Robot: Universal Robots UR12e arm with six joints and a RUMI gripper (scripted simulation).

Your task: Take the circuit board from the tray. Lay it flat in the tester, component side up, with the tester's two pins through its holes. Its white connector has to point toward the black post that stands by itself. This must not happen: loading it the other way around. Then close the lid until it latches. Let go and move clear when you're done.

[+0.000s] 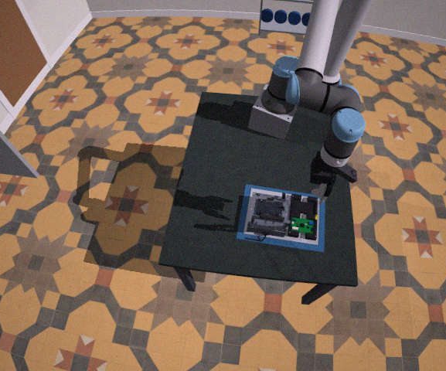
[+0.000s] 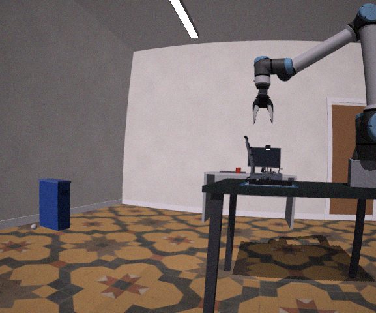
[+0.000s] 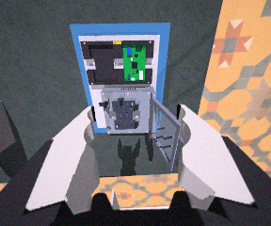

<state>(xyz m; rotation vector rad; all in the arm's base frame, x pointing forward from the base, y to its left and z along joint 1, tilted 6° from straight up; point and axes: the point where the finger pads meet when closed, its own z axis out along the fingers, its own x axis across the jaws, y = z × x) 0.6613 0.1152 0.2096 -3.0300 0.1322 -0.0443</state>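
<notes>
The green circuit board lies component side up in one half of the black tray. Its white connector is at the end nearer the tester. The other half of the tray holds no board. The grey tester sits beside the tray, with a dark nest in its middle. Its lid stands open, nearly upright. My gripper is open and empty, pointing down, high above the tester and tray. The pins and the lone black post are too small to tell.
Tray and tester sit on a white base framed by a blue mat on the dark table. The raised lid stands up at the tester's side. The arm's grey base block is on the same table.
</notes>
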